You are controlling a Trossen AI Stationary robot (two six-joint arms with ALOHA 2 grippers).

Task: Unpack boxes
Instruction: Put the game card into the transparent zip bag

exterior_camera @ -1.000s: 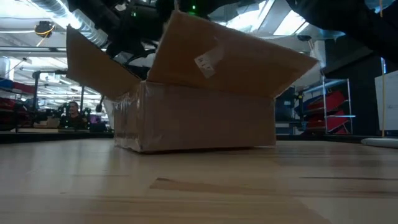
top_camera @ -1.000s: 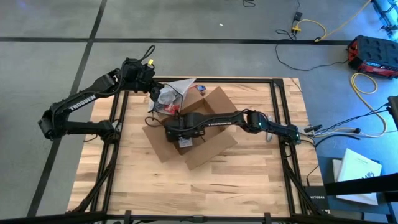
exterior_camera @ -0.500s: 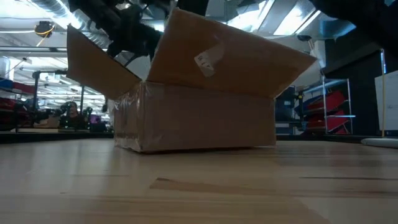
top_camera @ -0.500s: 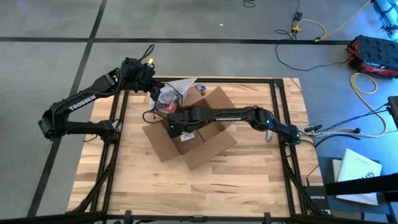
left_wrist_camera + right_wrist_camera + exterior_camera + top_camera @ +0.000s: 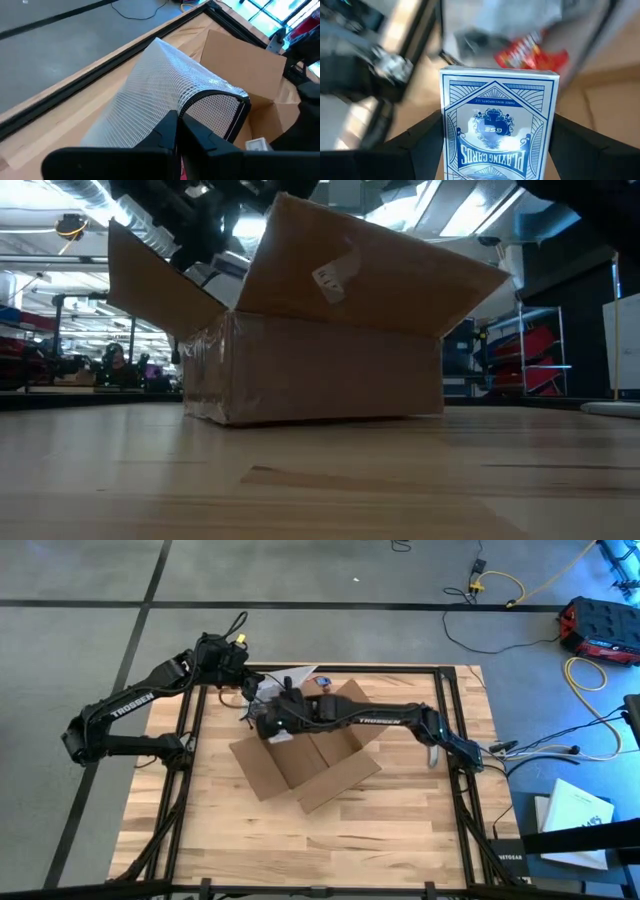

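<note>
The right gripper (image 5: 492,165) pinches a blue playing-card pack (image 5: 499,127) between its 2 fingers above the cardboard box (image 5: 305,755) mid-table, flaps open, near the left gripper (image 5: 175,145), pressed together on a white mesh bag (image 5: 165,95).

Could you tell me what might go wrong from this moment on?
The right gripper holds a card pack by its sides only; it could slip. The left gripper pinches a mesh bag close by, so the arms could bump. A box flap could snag an arm.
</note>
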